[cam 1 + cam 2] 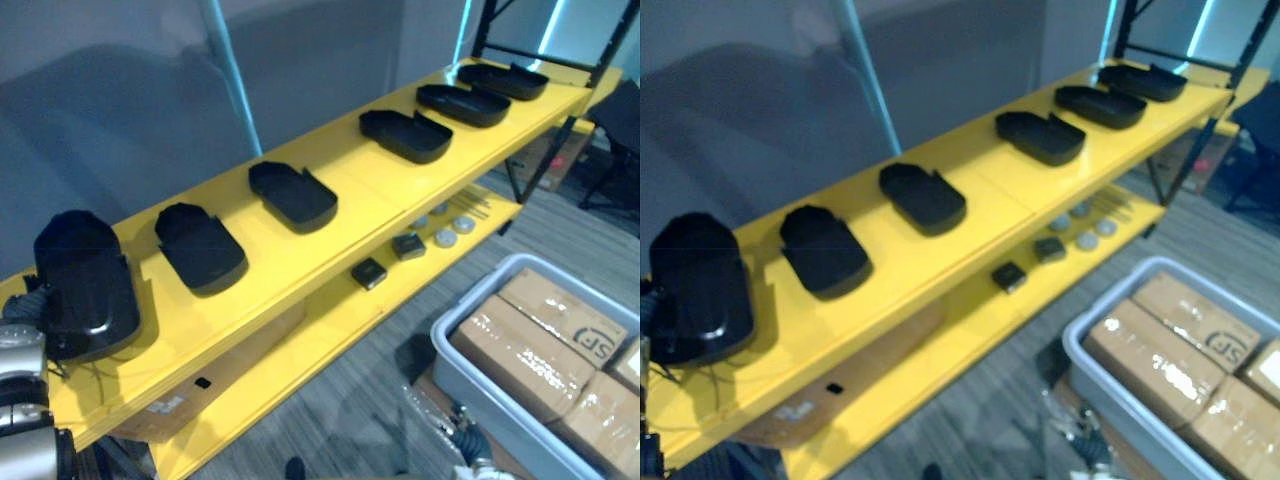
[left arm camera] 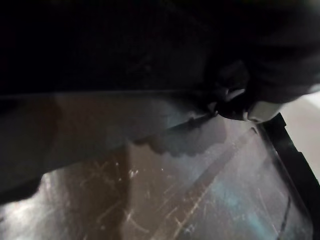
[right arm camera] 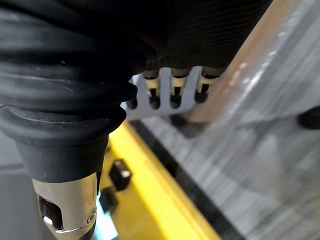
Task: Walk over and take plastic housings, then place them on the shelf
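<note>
Plastic housing (image 1: pixel 85 285) sits at the near end of the top shelf (image 1: pixel 300 262), against the left robot hand (image 2: pixel 261 111), whose fingers are closed on it. Placing looks nearly done; the next move is to set it down and let go without nudging the neighbouring housing (image 1: pixel 200 248). Right robot hand (image 3: pixel 165 97) hangs low, open and empty, near the grey bin (image 1: pixel 470 295)

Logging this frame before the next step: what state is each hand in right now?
Left hand: against the end plastic housing on the yellow shelf; gripping it.
Right hand: open and empty.
</note>
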You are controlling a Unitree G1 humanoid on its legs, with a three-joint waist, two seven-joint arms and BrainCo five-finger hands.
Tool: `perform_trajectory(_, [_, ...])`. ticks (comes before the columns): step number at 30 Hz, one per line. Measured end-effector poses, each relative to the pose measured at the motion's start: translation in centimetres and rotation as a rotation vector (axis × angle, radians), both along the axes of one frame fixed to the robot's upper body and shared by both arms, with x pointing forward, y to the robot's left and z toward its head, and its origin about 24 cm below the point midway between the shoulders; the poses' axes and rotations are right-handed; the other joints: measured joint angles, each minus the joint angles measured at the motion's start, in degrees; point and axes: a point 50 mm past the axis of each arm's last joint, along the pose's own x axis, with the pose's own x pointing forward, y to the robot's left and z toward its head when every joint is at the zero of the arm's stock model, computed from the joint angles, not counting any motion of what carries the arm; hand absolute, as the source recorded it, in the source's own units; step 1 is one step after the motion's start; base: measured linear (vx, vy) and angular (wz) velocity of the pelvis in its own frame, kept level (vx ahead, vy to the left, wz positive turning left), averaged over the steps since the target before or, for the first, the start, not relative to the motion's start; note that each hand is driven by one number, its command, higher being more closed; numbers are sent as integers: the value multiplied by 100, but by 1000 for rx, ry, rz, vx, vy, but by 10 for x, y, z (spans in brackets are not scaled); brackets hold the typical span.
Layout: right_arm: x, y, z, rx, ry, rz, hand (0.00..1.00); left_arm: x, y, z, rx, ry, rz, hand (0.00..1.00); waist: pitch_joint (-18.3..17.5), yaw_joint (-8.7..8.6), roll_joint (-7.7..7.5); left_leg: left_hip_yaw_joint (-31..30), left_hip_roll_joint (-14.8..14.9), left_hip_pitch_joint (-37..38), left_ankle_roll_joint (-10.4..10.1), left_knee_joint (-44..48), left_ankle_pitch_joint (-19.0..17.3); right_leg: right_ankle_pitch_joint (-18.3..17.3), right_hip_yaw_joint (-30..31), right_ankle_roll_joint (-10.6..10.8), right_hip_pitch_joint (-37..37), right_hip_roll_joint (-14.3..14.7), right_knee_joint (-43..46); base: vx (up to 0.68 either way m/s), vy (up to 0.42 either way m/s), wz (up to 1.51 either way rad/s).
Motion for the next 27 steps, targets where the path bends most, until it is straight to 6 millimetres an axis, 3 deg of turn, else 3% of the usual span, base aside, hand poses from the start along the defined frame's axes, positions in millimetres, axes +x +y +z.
perform_trajectory(8, [-22, -14, -10, -16, 89, -89, 0, -23, 9, -20, -103, 66, 131, 100, 67, 8, -83, 50, -10, 23, 14, -2, -17, 6, 55, 10, -3, -6, -3, -12, 2, -4])
perform_trajectory(16, [-27, -20, -12, -29, 118, -112, 0, -36, 11, -31, -119, 118, 149, 100, 175, 14, -140, -2, -68, 118, 31, -4, -50, 13, -42, 28, 190, -63, -130, 14, 1, 4])
perform_trajectory(27, [-15, -29, -8, -43, 75, -150, 0, -44, 14, -34, -112, 116, 127, 100, 290, 33, -269, -49, -106, 120, 34, -5, -86, 19, -119, 42, 291, -104, -241, 10, 0, 3])
